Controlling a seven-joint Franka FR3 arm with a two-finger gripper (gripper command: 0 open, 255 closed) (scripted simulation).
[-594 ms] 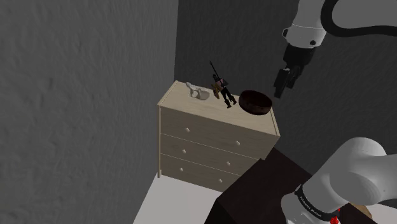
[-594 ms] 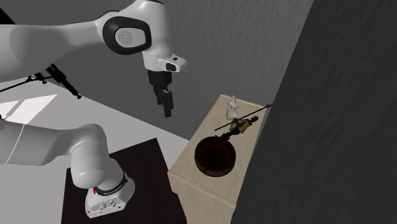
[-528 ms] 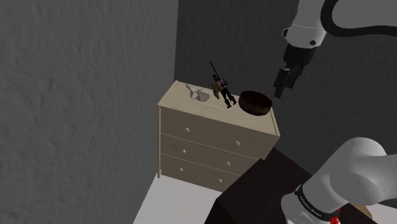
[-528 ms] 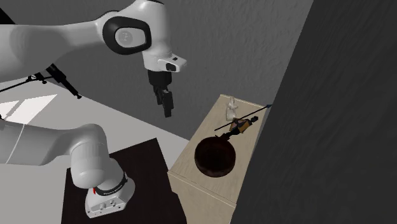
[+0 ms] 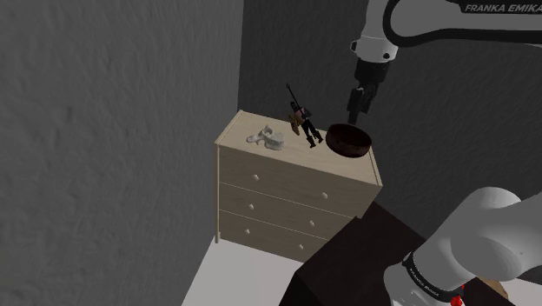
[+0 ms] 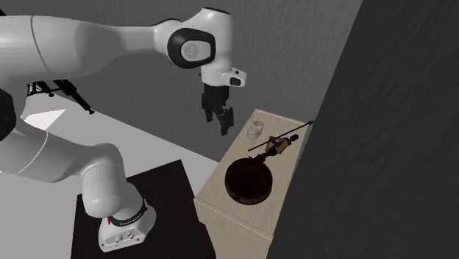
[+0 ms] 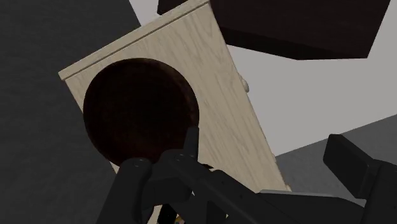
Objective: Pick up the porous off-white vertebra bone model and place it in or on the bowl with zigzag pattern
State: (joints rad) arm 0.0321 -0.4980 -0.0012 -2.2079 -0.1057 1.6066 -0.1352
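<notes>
Bowl (image 7: 140, 108) from above, wrist view.

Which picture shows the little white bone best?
The shoulder view: the bone lies unblocked on the dresser beside the figurine. The second exterior view shows it as a pale lump near the gripper. The wrist view faces the bowl.

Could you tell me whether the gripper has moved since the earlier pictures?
Yes. In the shoulder view the gripper has shifted left, from right of the bowl to above it.
</notes>
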